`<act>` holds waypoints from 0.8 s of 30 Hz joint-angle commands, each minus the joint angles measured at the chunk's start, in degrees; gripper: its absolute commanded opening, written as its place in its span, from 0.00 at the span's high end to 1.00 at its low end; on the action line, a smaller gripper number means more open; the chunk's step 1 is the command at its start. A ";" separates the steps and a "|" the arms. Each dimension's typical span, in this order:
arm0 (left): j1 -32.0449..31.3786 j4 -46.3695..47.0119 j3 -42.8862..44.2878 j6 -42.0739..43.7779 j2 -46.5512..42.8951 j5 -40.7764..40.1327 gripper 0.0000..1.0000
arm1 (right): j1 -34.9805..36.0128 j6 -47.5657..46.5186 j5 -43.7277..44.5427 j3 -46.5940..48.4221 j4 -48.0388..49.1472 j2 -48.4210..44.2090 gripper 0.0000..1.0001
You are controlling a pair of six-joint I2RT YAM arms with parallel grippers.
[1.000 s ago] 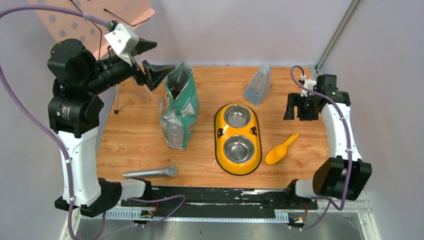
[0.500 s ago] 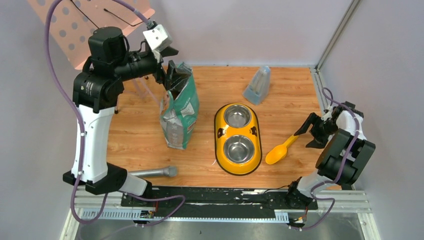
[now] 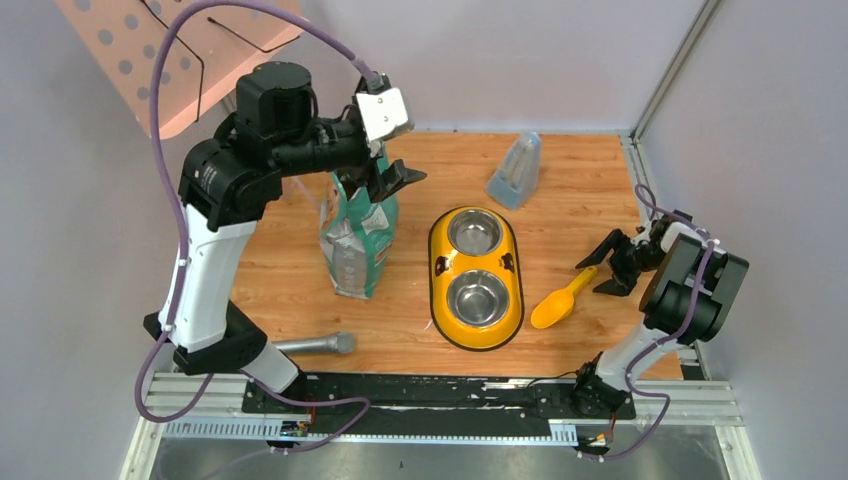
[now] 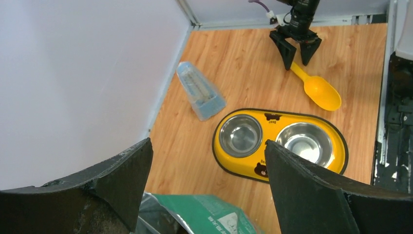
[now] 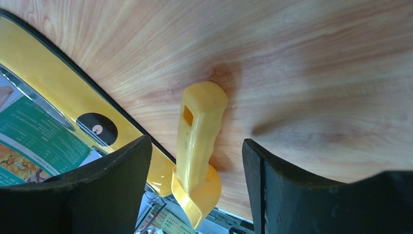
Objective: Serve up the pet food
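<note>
Mouth of bag [image 3: 355, 245] hidden under left gripper [image 3: 394, 183], jaws wide above it; pet food unseen. Near right, right gripper [image 3: 601, 272] wide, straddling yellow scoop [image 3: 555, 308] handle tip. Wood-grain table [image 3: 270, 270], pale grey walls [image 3: 500, 60].

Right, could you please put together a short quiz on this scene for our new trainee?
1. True or false: the yellow feeder is empty.
2. Pick one. The right gripper is: A) shut on the handle of the yellow scoop; B) open, at the end of the scoop's handle; C) open, over the feeder.
3. Short answer: which gripper is above the top of the green bag?

Key: 1 true. 2 B. 3 the left gripper, which is open.
</note>
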 commanded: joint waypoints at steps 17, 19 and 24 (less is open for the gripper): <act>-9.28 -3.41 5.14 7.00 4.51 -11.19 0.06 | 1.43 7.83 -8.16 -2.42 5.75 5.52 0.72; -10.32 -3.34 5.45 6.96 5.22 -11.32 0.06 | 1.43 7.95 -9.35 -2.13 5.72 5.07 0.86; -11.34 -0.55 3.13 1.52 6.16 -8.82 0.06 | 1.31 7.42 -14.91 0.28 3.83 -0.84 1.00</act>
